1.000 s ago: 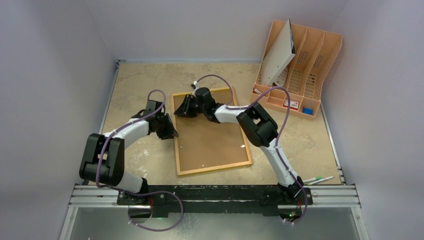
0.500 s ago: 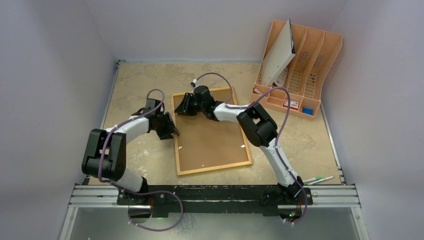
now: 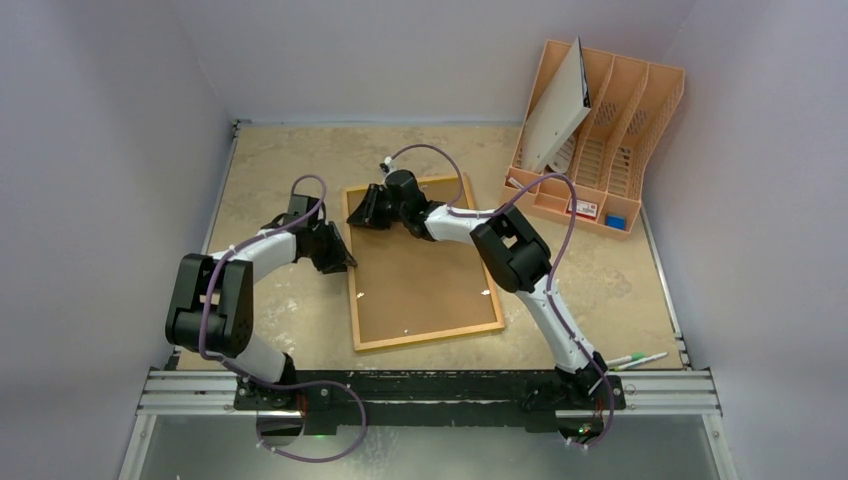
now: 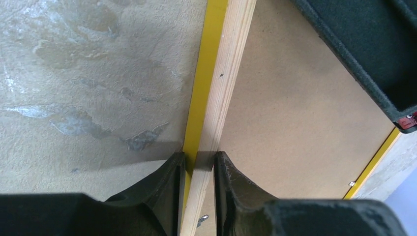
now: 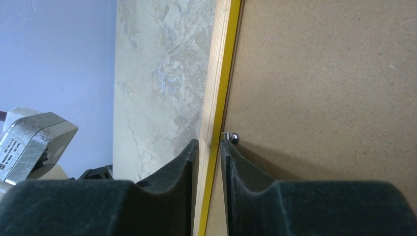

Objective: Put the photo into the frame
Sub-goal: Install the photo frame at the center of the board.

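The frame [image 3: 430, 336] lies back-up on the table, its light wood rails around a brown backing board [image 3: 420, 275]. The photo is hidden. My left gripper [image 3: 343, 262] is shut on the frame's left rail. In the left wrist view its fingers [image 4: 200, 160] pinch the yellow-and-wood rail [image 4: 231, 59] from both sides. My right gripper [image 3: 366, 214] is shut on the same rail near the far left corner. In the right wrist view it [image 5: 210, 143] clamps the rail [image 5: 221, 64] beside a small metal tab [image 5: 234, 138] on the backing board [image 5: 319, 88].
A peach file organiser [image 3: 625, 120] stands at the back right with a white board [image 3: 556, 105] leaning in it. Pens [image 3: 638, 358] lie at the near right edge. Walls close in the left, far and right sides. The right gripper's body [image 4: 373, 54] hangs over the board.
Both grippers have edged slightly toward the far side along the left rail. The frame and backing board look unmoved.
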`<state>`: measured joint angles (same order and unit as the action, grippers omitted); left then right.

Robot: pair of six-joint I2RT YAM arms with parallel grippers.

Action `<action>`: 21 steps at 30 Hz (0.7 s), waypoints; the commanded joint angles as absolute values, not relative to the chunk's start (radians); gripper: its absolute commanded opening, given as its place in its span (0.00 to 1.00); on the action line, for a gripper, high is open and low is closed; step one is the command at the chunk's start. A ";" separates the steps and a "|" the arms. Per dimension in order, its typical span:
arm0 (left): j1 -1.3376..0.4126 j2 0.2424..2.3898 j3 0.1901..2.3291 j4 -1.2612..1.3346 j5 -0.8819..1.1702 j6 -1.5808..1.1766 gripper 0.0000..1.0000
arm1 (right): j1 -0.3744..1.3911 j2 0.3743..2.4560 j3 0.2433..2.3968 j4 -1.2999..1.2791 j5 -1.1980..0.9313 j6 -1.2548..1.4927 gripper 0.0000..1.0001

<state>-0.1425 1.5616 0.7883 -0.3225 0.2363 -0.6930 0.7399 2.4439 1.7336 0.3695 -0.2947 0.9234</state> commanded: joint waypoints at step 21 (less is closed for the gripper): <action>-0.130 1.564 0.773 -0.340 0.195 -0.673 0.32 | 0.692 2.194 1.610 0.301 -0.165 0.870 0.43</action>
<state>-0.1406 1.5616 0.7883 -0.3153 0.2363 -0.6872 0.7307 2.3508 1.6417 0.3508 -0.2668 0.9241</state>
